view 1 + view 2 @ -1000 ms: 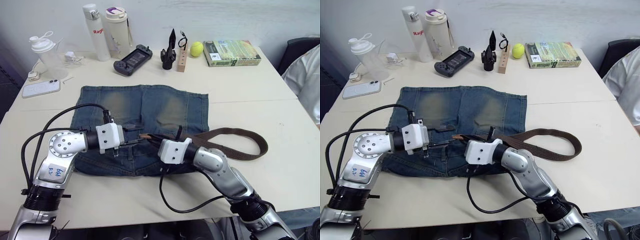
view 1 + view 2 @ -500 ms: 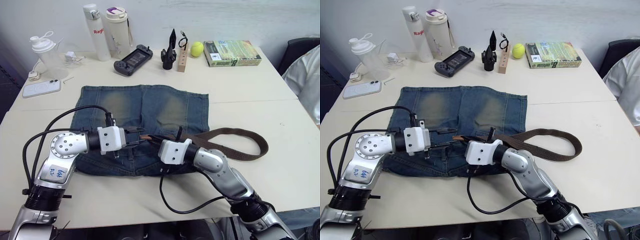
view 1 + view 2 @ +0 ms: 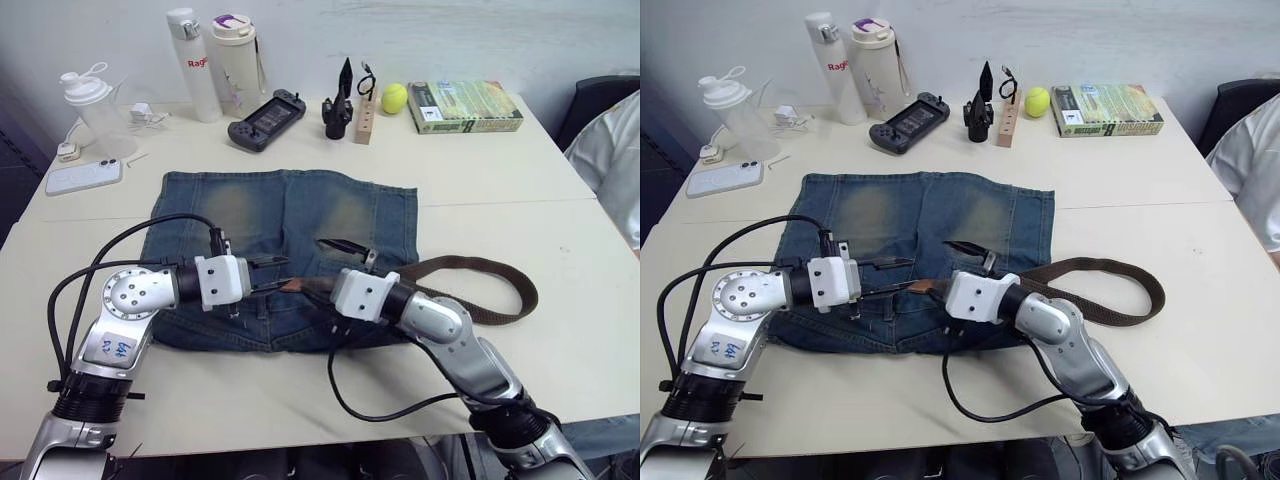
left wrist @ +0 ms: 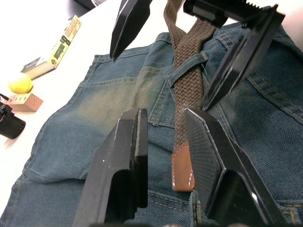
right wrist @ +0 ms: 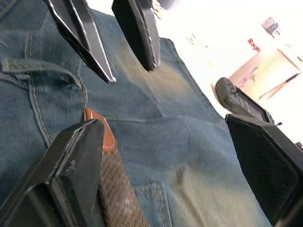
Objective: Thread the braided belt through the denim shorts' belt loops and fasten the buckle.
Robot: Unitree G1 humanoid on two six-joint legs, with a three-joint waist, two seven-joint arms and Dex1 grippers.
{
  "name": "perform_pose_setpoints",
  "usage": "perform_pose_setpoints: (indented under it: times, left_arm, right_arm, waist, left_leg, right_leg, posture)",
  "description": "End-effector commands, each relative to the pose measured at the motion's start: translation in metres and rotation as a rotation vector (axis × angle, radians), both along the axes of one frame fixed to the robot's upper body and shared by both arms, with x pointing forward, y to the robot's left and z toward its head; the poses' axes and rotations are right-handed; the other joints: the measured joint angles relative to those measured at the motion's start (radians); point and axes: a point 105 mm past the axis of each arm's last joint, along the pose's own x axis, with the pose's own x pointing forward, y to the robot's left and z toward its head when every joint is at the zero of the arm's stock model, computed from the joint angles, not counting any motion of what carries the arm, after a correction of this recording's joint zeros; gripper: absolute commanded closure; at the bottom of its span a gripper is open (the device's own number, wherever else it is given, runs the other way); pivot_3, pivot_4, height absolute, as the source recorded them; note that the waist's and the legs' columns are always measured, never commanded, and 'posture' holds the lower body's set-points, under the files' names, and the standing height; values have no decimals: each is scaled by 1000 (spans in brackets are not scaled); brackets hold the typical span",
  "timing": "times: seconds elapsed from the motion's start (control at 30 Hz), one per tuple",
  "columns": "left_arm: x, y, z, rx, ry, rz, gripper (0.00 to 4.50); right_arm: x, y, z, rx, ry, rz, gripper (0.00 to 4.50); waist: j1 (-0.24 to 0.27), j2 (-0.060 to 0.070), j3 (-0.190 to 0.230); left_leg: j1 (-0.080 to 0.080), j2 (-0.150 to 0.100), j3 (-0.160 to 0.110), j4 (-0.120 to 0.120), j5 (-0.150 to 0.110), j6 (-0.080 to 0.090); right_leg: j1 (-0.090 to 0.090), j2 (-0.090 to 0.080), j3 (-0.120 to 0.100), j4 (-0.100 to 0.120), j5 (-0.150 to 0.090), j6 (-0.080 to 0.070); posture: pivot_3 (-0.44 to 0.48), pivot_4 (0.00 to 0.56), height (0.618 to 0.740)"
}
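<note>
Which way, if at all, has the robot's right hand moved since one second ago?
Yes. The right hand has opened and moved slightly forward and toward the robot's right, away from the shorts' middle seam.

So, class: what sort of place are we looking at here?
Probably an office or lab workspace: a plain white table against a wall, holding a game controller, drink bottles and a boxed item.
</note>
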Motion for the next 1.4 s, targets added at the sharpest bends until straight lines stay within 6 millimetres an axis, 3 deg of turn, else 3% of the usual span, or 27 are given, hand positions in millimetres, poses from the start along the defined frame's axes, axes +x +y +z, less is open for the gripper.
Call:
perform_pose_setpoints:
  times: [0.03, 0.17, 0.3, 0.4, 0.5, 0.6, 0.9, 1.27, 1.37, 1.4]
  left_arm:
    - [2, 21, -1, -54, 61, 64, 2995]
    - [3, 33, -3, -140, 219, 92, 2995]
    - [3, 27, -2, -129, 282, 50, 2995]
    - [7, 21, -2, -100, 300, 23, 2398]
    - [7, 18, -6, -68, 337, -14, 1080]
    - [10, 14, -10, -31, 405, -57, 41]
    - [47, 4, -18, 41, 454, -65, 41]
    - [58, -6, -42, 129, 546, -90, 41]
    - [60, -6, -41, 134, 540, -91, 835]
    - [61, -6, -43, 144, 534, -93, 1285]
  right_arm:
    - [-11, -5, 10, 19, 6, 27, 43]
    - [-13, -6, 5, 29, 50, 28, 43]
    - [-9, -4, -1, 11, 50, 1, 43]
    - [-6, -5, -5, -1, 51, -19, 0]
    - [-5, -4, -5, 3, 53, -28, 0]
    - [-7, -2, -5, 20, 64, -35, 0]
    - [-19, -12, 2, 81, 87, -43, 0]
    - [-20, -19, 5, 92, 82, -94, 0]
    - [-19, -19, 4, 94, 81, -102, 0]
    - [-19, -19, 5, 97, 81, -104, 0]
  waist:
    - [-1, 0, 0]
    - [-1, 0, 0]
    - [1, 0, 0]
    - [4, 0, 0]
    - [1, 0, 0]
    - [-1, 0, 0]
    - [7, -1, 0]
    - [1, -1, 0]
    - [2, -1, 0]
    - [2, -1, 0]
  left_leg:
    - [0, 0, 0, 0, 0, 0]
    - [0, 0, 0, 0, 0, 0]
    - [0, 0, 0, 0, 0, 0]
    - [0, 0, -1, 1, 0, 0]
    - [0, -1, 0, 0, 0, 0]
    - [0, 0, 0, 0, 0, 0]
    - [0, -1, 0, 1, 0, 0]
    - [0, 0, 1, 1, 0, 0]
    - [0, 0, 1, 1, 0, 0]
    - [0, 0, 1, 1, 0, 0]
  right_leg:
    - [0, 0, 0, 0, 0, 0]
    - [0, 0, 0, 0, 0, 0]
    - [0, 0, 0, 0, 0, 0]
    - [0, -1, -1, 0, 0, 0]
    - [0, 0, 0, 0, 0, 0]
    - [0, 1, 0, 0, 0, 0]
    - [0, 1, 0, 1, 0, 0]
    - [0, 1, 0, 1, 0, 0]
    - [0, 1, 0, 1, 0, 0]
    - [0, 1, 0, 1, 0, 0]
  posture:
    - [0, 150, 720]
    - [0, 150, 720]
    - [0, 150, 720]
    - [0, 150, 720]
    - [0, 150, 720]
    - [0, 150, 720]
    - [0, 150, 720]
    - [0, 150, 720]
    - [0, 150, 720]
    - [0, 150, 720]
